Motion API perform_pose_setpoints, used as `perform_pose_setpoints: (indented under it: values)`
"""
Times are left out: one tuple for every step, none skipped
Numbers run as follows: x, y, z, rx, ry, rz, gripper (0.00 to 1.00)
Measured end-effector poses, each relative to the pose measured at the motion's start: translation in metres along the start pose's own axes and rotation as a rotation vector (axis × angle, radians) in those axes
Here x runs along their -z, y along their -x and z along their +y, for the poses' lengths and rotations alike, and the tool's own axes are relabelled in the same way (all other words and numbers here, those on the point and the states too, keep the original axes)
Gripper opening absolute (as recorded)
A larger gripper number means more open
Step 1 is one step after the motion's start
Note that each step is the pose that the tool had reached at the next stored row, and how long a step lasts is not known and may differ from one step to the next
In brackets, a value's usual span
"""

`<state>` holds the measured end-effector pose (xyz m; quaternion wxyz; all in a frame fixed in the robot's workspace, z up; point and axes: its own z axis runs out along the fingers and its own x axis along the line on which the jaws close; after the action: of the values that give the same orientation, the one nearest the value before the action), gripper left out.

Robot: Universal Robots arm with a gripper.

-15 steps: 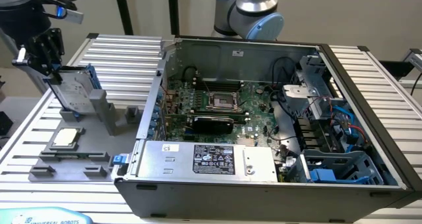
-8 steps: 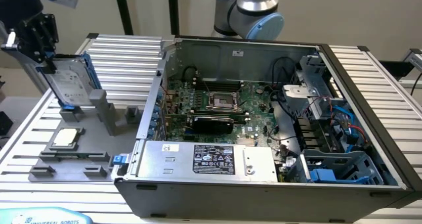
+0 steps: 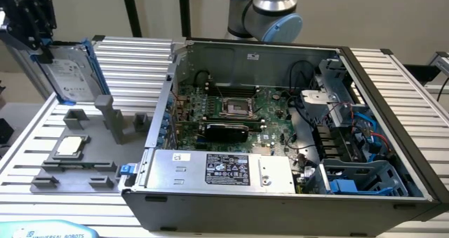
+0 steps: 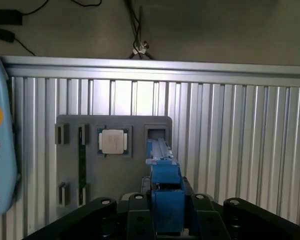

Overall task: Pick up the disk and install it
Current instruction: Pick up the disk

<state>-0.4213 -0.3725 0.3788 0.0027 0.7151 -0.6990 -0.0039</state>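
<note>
The disk (image 3: 70, 75), a silver-grey drive with a white label in a blue carrier, hangs on edge at the exterior view's far left, lifted above the grey fixture plate (image 3: 70, 167). My gripper (image 3: 43, 44) is shut on its upper end. In the wrist view the disk's blue carrier edge (image 4: 165, 175) runs out from between the black fingers (image 4: 140, 210) of my gripper (image 4: 167, 220), above the fixture plate (image 4: 140, 170).
An open computer case (image 3: 393, 112) with its motherboard (image 3: 232, 109) fills the middle and right. A grey-blue drive cage (image 3: 365, 177) sits at its near right corner. A square silver chip (image 3: 70, 145) rests on the fixture plate. A teach pendant (image 4: 0, 150) lies beside it.
</note>
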Motion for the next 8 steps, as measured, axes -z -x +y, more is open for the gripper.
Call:
perform_pose_setpoints:
  values:
    - [0.0045,0.0,-0.0009,0.0,0.0002,0.0001,0.33]
    - [0.0093,0.0,-0.002,0.0,0.0,0.0,0.33]
    - [0.0139,0.0,-0.0031,0.0,0.0,0.0,0.33]
    - [0.0183,0.0,-0.0043,0.0,0.0001,0.0001,0.33]
    - [0.0228,0.0,-0.0058,0.0,0.0,0.0,0.33]
    - [0.0273,0.0,-0.0075,0.0,0.0,0.0,0.33]
    - [0.032,0.0,-0.0094,0.0,0.0001,0.0,0.33]
    - [0.0365,0.0,-0.0117,0.0,0.0,-0.0002,0.33]
